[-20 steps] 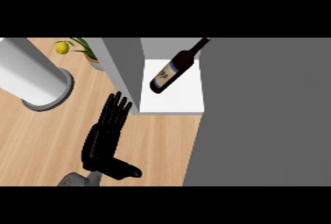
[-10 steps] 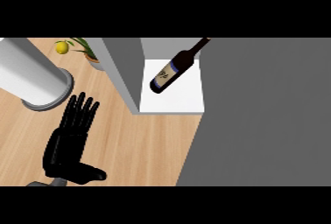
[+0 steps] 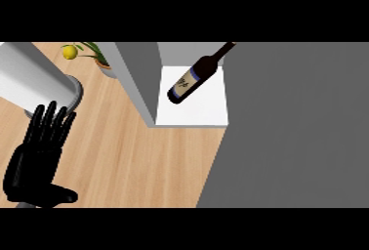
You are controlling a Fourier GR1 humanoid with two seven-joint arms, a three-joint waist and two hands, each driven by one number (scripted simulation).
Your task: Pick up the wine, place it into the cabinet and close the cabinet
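Bare wooden counter (image 3: pixel 144 161) spans the centre; wine bottle (image 3: pixel 193 78) apparently inside the cabinet (image 3: pixel 191 112), upper centre, well apart from the open left hand (image 3: pixel 37 161) at lower left.

The wine bottle (image 3: pixel 192 78) leans inside the cabinet, neck toward the far right and base toward the near left. The cabinet's side panel (image 3: pixel 140 80) stands just left of the bottle. Left of that panel the wooden counter (image 3: pixel 144 161) spreads out. At its far left stands a large cylinder (image 3: pixel 32 80), with a potted plant bearing a lemon (image 3: pixel 70 52) behind it. The left hand (image 3: pixel 36 163) hangs over the counter's near left, fingers straight, pointing toward the cylinder.
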